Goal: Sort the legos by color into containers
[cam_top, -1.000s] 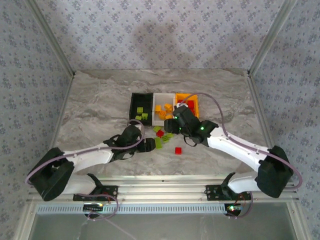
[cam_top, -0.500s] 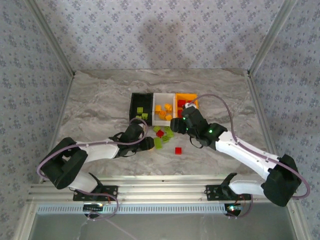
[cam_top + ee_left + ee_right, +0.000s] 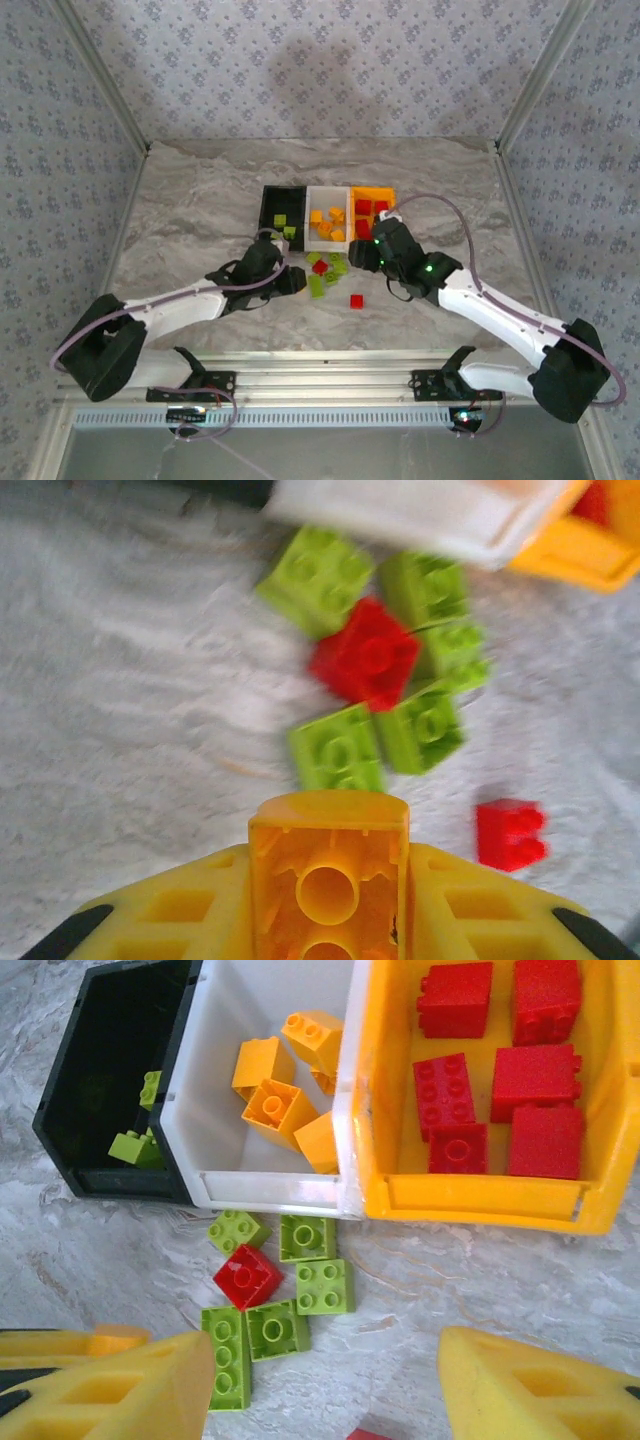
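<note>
Orange-yellow brick point(image 3: 328, 875) is clenched in the left tool point(image 3: 292, 281), beside the loose pile on the marble worktop point(image 3: 190, 210). The right tool point(image 3: 325, 1375) hangs released, grasping nothing, over green bricks point(image 3: 323, 1286) and a red brick point(image 3: 247, 1276) lying just before the black bin point(image 3: 60, 1125), white bin point(image 3: 270, 1188) and orange bin point(image 3: 480, 1205).

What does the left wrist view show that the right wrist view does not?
Left wrist: the left gripper shut on an orange-yellow brick, hollow underside facing the camera. Right wrist: the bins' contents, green in the black bin, orange-yellow in the white bin, red in the orange bin, and the open right gripper. Both: loose green bricks around one red brick.
</note>
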Tool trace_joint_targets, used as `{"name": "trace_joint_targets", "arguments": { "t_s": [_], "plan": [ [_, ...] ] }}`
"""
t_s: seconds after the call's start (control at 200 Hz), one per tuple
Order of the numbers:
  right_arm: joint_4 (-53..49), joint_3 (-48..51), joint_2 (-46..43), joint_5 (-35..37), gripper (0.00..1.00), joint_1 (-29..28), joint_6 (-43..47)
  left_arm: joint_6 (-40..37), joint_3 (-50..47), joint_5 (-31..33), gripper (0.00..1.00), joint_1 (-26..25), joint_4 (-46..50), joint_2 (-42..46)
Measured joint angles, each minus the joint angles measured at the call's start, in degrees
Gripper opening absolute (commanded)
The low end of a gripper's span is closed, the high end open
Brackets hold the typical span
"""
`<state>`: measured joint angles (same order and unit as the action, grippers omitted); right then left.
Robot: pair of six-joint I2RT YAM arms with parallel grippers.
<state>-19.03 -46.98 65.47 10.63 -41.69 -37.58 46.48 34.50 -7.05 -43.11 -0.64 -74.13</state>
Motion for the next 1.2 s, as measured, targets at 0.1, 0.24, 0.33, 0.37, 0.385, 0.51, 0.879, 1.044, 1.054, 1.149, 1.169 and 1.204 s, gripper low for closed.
{"name": "trace_joint_targets", "arguments": {
  "t_s": [0.1,0.24,0.33,0.37,0.385,0.51,0.879,1.044,1.054,1.149,1.169,1.204],
  "plan": [
    [-0.02,1.46,-1.49,0.09,0.62,0.74,-0.59,-1.73,6.38,0.70,0.33,0.24,2.71,-0.28],
    [-0.11,3.23,-2.91,0.09,0.62,1.53,-0.90,-5.05,17.92,2.40,0.33,1.27,5.01,-6.23],
    [-0.57,4.24,-3.78,0.11,0.62,1.84,-1.05,-7.56,25.79,4.17,0.32,1.86,6.25,-12.76],
    [-0.81,4.70,-4.31,0.11,0.62,1.99,-1.09,-8.76,29.22,5.16,0.32,1.92,7.17,-16.09],
    [-0.90,4.85,-4.50,0.11,0.63,1.99,-1.16,-9.33,30.71,5.60,0.32,2.01,7.67,-17.62],
    [-1.46,6.38,-6.56,0.09,0.63,2.25,-1.64,-12.79,40.30,9.01,0.32,2.25,11.63,-27.34],
    [-2.08,10.27,-7.89,-0.48,0.64,2.23,-2.10,-17.70,57.18,17.42,0.53,2.51,20.74,-41.11],
    [-1.20,12.02,-5.86,-1.51,0.67,1.14,-2.75,-17.81,59.82,18.01,0.79,2.56,21.73,-41.79],
    [-1.11,12.11,-5.60,-1.64,0.67,0.94,-2.82,-17.97,59.84,17.99,0.80,2.56,21.73,-41.72],
    [-0.39,12.35,-2.78,-2.14,0.67,-0.79,-3.43,-17.57,59.47,17.40,0.84,2.49,21.62,-40.96],
    [-0.15,12.35,-2.08,-2.21,0.67,-1.29,-3.52,-17.49,58.99,17.09,0.85,2.51,21.31,-40.61],
    [0.33,12.35,-0.79,-2.38,0.67,-2.19,-3.67,-17.46,57.70,16.70,0.86,2.47,21.00,-39.34]
  ]
}}
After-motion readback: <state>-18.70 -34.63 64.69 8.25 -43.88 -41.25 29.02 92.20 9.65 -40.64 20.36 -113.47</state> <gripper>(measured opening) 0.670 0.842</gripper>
